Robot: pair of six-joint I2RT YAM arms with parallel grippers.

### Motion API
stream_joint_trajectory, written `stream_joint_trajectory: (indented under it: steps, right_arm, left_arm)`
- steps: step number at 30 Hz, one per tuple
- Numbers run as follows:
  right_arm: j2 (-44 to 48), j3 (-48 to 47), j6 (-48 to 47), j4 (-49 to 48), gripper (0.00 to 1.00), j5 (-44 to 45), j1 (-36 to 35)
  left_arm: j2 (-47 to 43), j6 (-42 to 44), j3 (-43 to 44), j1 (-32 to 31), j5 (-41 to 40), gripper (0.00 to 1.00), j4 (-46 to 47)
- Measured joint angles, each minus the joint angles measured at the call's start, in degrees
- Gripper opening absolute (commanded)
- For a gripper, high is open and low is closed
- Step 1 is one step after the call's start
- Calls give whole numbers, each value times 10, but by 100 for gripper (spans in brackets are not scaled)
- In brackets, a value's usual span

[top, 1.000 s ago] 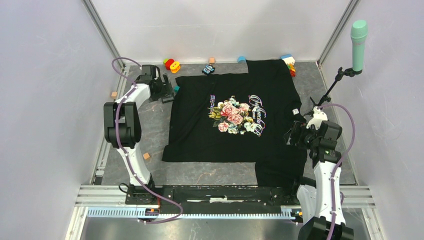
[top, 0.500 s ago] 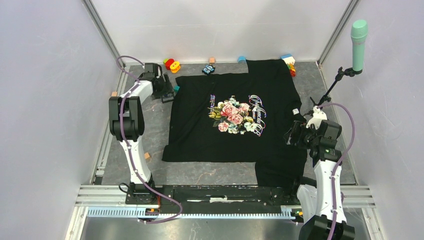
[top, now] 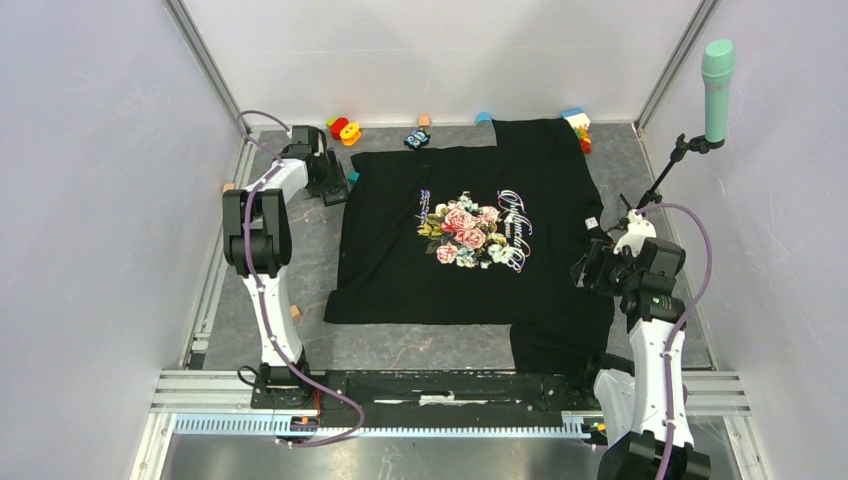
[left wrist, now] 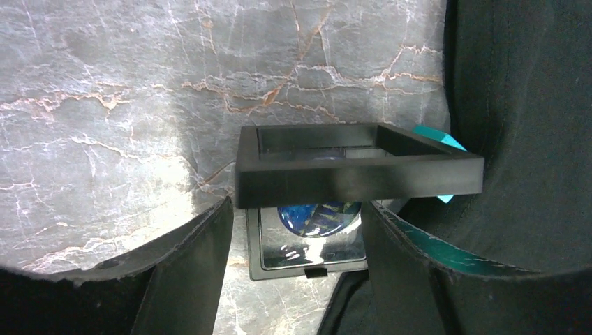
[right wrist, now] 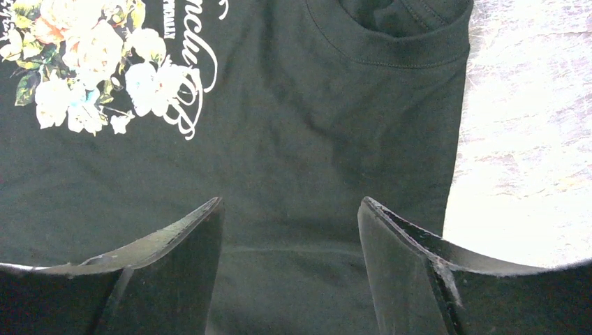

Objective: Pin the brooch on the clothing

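- the blue round brooch [left wrist: 319, 218] is lying inside the open black square case [left wrist: 359, 171], which is sitting on the marble table [left wrist: 105, 105] just beside the shirt's edge.
- the left gripper [left wrist: 295, 209] is hanging over the case, jaws spread to either side of its base.
- a teal cube [left wrist: 436, 139] is peeking out behind the case's raised frame.
- the black rose-print t-shirt [right wrist: 293, 139] is lying flat, brooch not yet on it.
- the right gripper [right wrist: 290, 206] is hovering over the cloth near the collar [right wrist: 391, 42], jaws spread, gripping nothing.
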State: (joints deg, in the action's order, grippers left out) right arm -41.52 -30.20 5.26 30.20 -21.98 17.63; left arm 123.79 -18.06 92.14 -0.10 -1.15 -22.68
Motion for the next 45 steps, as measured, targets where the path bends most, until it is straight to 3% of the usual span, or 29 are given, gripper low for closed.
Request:
stream_joint_trajectory:
  steps: [10,35,45]
  right_arm:
    - [2,0,5,9,74,2,0]
    - [26,0,5,21,73,2,0]
    - [25,-3,3,25,79,-10,0]
  left_arm:
    - [24,6,36,20,2,53,-12]
    - [-23,10,0,23,17,5,-1]
    - [-89,9,-26,23,54,2,-22]
